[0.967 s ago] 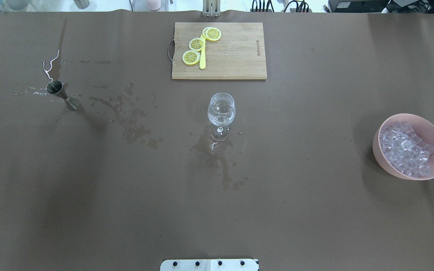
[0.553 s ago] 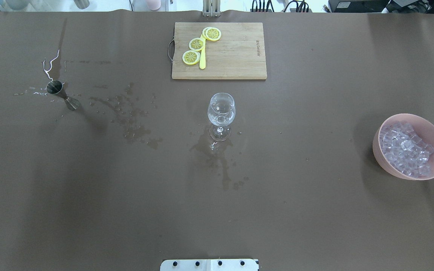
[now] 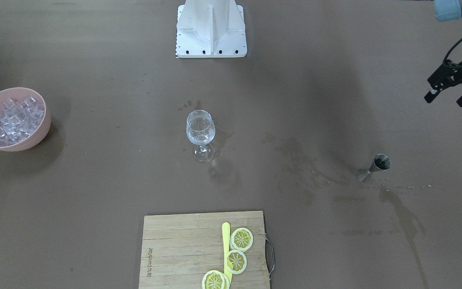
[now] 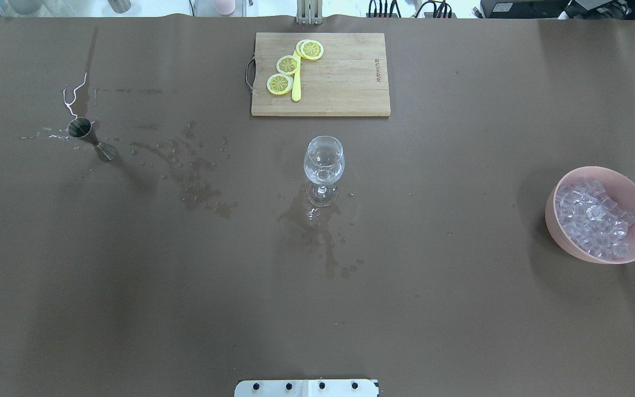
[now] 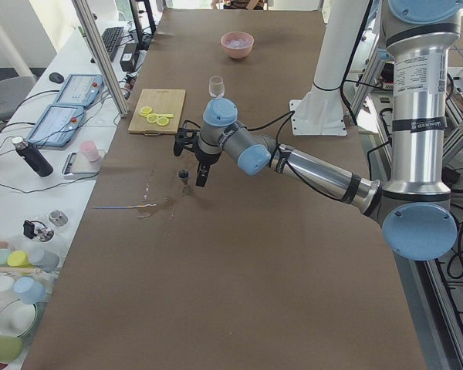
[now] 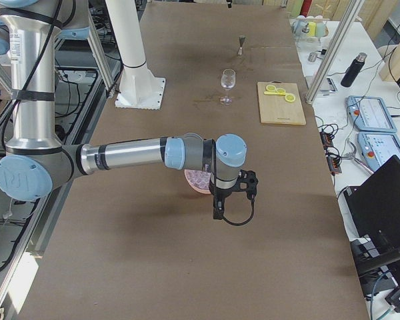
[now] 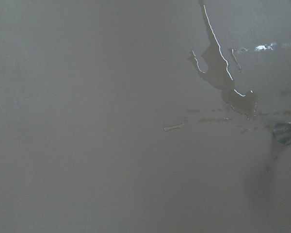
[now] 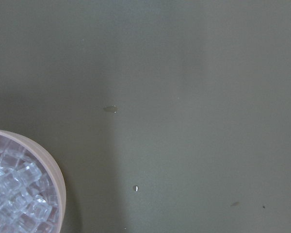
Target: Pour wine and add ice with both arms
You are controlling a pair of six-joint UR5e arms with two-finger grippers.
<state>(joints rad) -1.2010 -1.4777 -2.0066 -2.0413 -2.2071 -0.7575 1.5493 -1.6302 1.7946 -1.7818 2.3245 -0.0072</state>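
Your left gripper (image 3: pixel 444 100) hangs above the table (image 4: pixel 461 309) at its left end, its two black fingers spread with nothing between them. In the overhead view you get only a sliver of it at the edge. It is clear of the steel jigger (image 3: pixel 373 166), which stands upright among wet streaks. The left wrist camera catches just the jigger's base beside a shiny puddle (image 7: pixel 223 82).

Your right gripper (image 6: pixel 234 203) shows only in the side view from the table's right end, pointing down. From there you cannot tell whether its fingers are apart or together. It hovers near the pink bowl (image 4: pixel 559 238), on the side away from the glass, and its wrist camera looks down just past the bowl's rim.

The ice (image 4: pixel 593 220) is heaped in that bowl, well apart from everything else. The wine glass (image 4: pixel 323 165) stands upright mid-table with a little clear wine (image 4: pixel 323 175) low in it, hard to make out. Brownish stains (image 4: pixel 202 187) lie between the glass and the jigger and around the glass's foot. Beyond the glass, the cutting board (image 4: pixel 345 82) carries lemon slices (image 4: pixel 288 64) and a yellow knife (image 4: pixel 296 91)
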